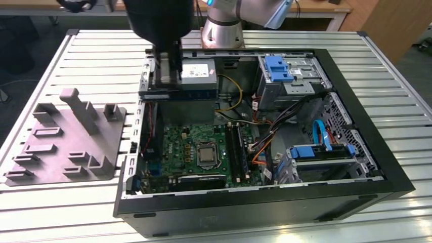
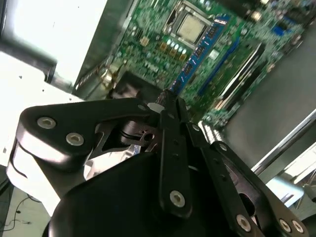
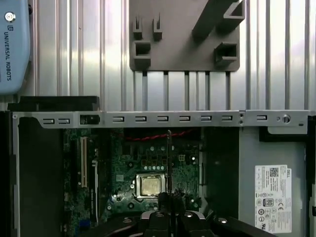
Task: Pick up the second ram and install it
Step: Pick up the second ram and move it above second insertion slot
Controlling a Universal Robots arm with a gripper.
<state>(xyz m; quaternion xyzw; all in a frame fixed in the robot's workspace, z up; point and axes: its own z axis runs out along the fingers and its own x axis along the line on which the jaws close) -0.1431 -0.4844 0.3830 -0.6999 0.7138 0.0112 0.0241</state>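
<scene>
Pincer (image 2: pixel 167 101) clamped on the second ram (image 2: pixel 197 52), holding it on edge above the motherboard (image 1: pixel 196 149) of the open computer case (image 1: pixel 364 126); seating it well, I judge, needs the stick parallel with the memory slots (image 1: pixel 235 149) and level.

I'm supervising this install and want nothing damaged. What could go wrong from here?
The fingers pinch the second ram on a narrow patch, so it could tilt or slip. It hangs over the open case, close to the power supply and loose cables; a skewed descent could strike them.
</scene>
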